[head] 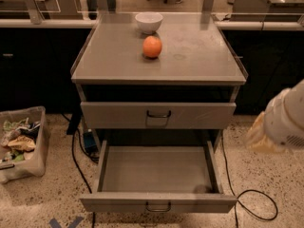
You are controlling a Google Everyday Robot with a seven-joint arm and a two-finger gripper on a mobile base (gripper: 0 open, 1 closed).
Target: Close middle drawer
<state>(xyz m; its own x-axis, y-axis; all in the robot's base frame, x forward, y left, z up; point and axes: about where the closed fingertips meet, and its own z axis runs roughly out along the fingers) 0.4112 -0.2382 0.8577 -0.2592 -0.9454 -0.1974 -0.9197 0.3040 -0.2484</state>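
Note:
The middle drawer (158, 202) is pulled far out at the bottom of the grey cabinet. It has a low flat front panel with a small dark wire handle (158, 207), and its inside is bare. Above it, the drawer with the taller front and larger handle (158, 115) sits nearly flush. My gripper (260, 136) hangs at the right edge of the view, a blurred cream shape under the white arm (287, 115). It is to the right of the open drawer, off the cabinet's side and touching nothing.
An orange (152, 46) and a white bowl (148, 22) sit on the cabinet top (199, 56). A clear bin of rubbish (21, 141) stands on the floor at left. Black cables (256, 198) lie on the floor at right and left of the drawer.

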